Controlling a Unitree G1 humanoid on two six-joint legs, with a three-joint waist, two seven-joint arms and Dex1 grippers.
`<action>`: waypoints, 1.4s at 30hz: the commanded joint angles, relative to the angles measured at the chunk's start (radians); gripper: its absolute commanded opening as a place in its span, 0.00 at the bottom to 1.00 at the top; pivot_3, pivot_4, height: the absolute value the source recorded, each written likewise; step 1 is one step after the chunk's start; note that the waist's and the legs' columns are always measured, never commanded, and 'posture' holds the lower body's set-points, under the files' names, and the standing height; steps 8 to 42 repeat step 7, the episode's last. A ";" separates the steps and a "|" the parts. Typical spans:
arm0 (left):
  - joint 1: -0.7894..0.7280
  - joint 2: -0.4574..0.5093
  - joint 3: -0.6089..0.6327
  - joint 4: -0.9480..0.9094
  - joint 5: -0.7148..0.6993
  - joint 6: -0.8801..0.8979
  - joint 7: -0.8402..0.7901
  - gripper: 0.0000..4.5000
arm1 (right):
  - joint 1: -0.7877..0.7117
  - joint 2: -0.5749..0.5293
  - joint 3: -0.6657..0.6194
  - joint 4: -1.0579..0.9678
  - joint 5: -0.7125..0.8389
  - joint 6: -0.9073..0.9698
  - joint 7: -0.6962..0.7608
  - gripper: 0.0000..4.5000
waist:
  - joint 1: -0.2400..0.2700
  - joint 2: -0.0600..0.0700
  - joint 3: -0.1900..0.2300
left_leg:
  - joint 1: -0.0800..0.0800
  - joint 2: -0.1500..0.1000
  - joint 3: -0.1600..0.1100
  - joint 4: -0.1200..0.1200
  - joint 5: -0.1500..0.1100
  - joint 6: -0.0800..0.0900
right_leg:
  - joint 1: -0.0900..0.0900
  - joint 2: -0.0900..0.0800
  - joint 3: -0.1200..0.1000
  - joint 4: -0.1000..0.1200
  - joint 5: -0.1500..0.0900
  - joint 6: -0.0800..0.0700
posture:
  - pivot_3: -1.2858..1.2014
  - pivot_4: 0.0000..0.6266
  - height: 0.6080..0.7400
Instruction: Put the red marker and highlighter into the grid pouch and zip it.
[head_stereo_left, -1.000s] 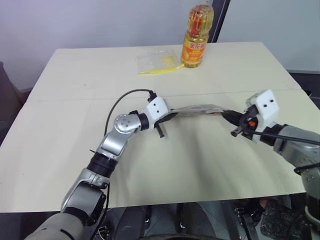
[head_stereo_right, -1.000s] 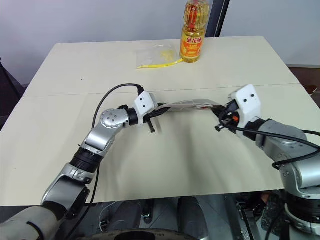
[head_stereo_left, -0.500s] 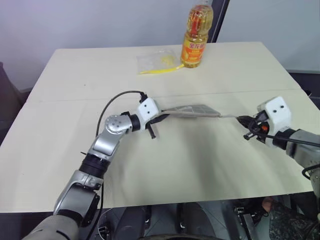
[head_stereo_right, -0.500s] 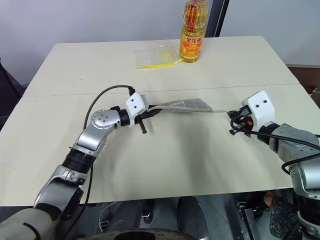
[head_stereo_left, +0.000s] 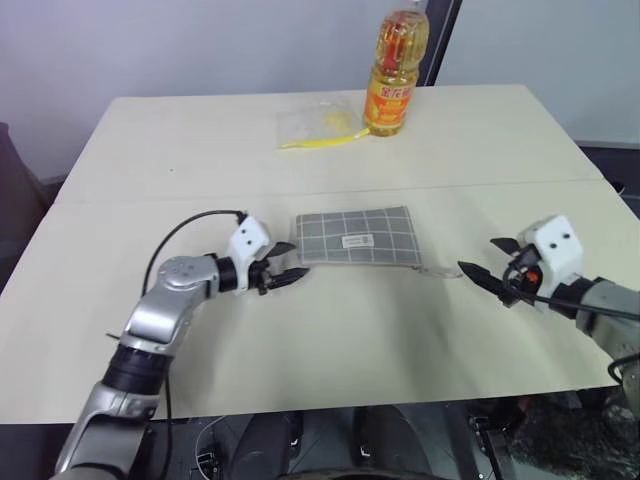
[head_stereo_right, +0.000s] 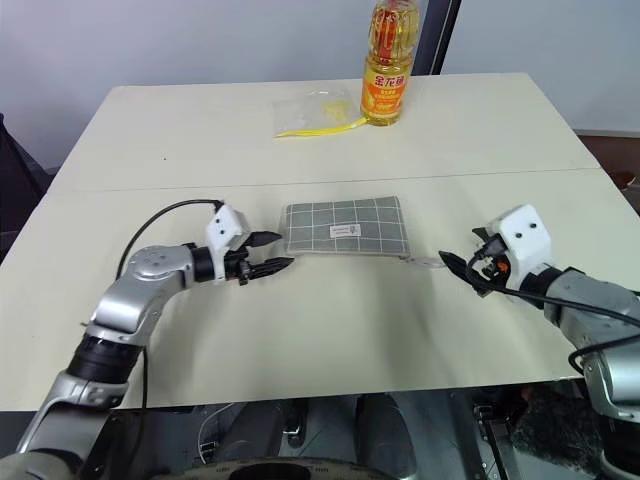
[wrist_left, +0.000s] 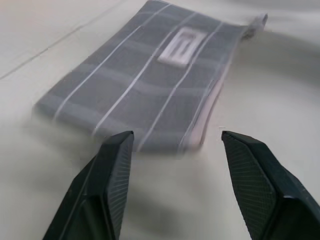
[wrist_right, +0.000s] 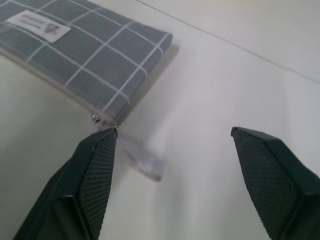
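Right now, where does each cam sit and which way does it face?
Left eye, right eye: on the head, facing forward and down over the table, grid pouch, oil bottle, clear bag; both arms show.
Left wrist: along the left end effector, open, at one short end of the pouch.
Right wrist: along the right end effector, open, at the zipper pull.
All share the pouch.

Both head views look forward and down from above the near edge of the surface (head_stereo_left: 200, 150), taking in its whole top to the far edge, one slightly offset sideways from the other. Each wrist view sits low and close, looking along its pincer's fingers at one end of the grid pouch (head_stereo_left: 355, 238), which all four views share.
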 joint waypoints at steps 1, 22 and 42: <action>0.041 0.023 0.113 -0.064 -0.029 0.011 0.070 0.66 | 0.048 0.037 -0.110 -0.022 0.068 -0.033 0.038 0.84 | 0.000 0.000 0.000 | 0.000 0.000 0.000 0.000 0.000 0.000 | 0.000 0.000 0.000 0.000 0.000 0.000 | 0.52 0.24 1.00; 0.148 0.079 0.221 -0.094 -0.014 -0.009 0.134 0.66 | 0.127 0.059 -0.193 -0.003 0.118 -0.040 0.074 0.84 | -0.001 0.000 0.000 | 0.000 0.000 0.000 0.000 0.000 0.000 | 0.001 -0.001 0.000 -0.001 0.000 -0.001 | 0.52 0.24 1.00; 0.148 0.079 0.221 -0.094 -0.014 -0.009 0.134 0.66 | 0.127 0.059 -0.193 -0.003 0.118 -0.040 0.074 0.84 | -0.001 0.000 0.000 | 0.000 0.000 0.000 0.000 0.000 0.000 | 0.001 -0.001 0.000 -0.001 0.000 -0.001 | 0.52 0.24 1.00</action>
